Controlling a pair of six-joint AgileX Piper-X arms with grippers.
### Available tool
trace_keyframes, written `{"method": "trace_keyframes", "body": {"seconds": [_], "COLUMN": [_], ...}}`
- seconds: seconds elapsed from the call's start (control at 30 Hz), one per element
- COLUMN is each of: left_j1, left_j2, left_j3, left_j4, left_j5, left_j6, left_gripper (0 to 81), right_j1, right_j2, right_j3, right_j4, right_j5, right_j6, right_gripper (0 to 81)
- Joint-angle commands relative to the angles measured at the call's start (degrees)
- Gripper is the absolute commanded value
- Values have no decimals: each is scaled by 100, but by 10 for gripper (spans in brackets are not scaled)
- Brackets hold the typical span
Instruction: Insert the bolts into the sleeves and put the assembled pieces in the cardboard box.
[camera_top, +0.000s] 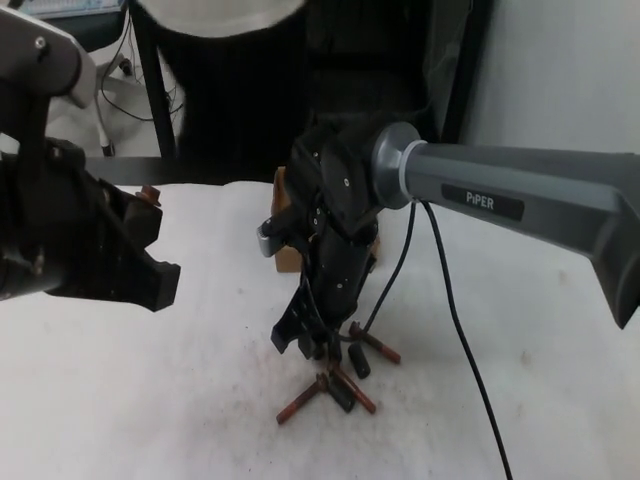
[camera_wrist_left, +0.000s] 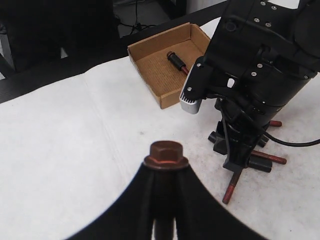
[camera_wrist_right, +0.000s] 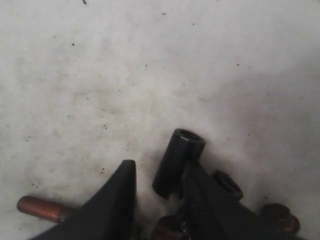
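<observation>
Bolts (camera_top: 298, 407) are lying loose at 6 o'clock from the cardboard box (camera_wrist_left: 160, 40), one assembled piece (camera_wrist_left: 176, 60) is sitting inside, and I'm pinching a bolt (camera_wrist_left: 166, 151) in the left gripper (camera_wrist_left: 166, 170), with the right gripper (camera_wrist_right: 160, 172) spread around a sleeve (camera_wrist_right: 180, 152).

- The box (camera_wrist_left: 155, 67) sits at the far side of the surface (camera_wrist_left: 65, 135), with one bolt-and-sleeve piece (camera_wrist_left: 176, 60) inside.
- A heap of bolts and sleeves (camera_top: 335, 385) lies in front of the box.
- At the heap, a sleeve (camera_wrist_right: 177, 160) stands between the right end effector's (camera_wrist_right: 160, 170) spread fingers.
- Well to the left, the left end effector (camera_wrist_left: 166, 165) grips a bolt (camera_wrist_left: 166, 152).
</observation>
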Motion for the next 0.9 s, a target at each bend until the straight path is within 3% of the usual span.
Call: {"method": "trace_keyframes", "body": {"seconds": [0.0,0.87], "left_j1": [16,16], "left_j2": [-57,-57], "left_j3": [-14,-14], "left_j4": [-23,-23], "left_j5": [0,0], "left_j6": [19,169], "left_gripper": [2,2], "right_j1": [12,12], "right_j2": [74,290], "right_j3": [-30,-30], "right_j4": [-22,-217], "right_j5": [6,19], "right_j6": [-51,-51], "right_gripper": [319,309]}}
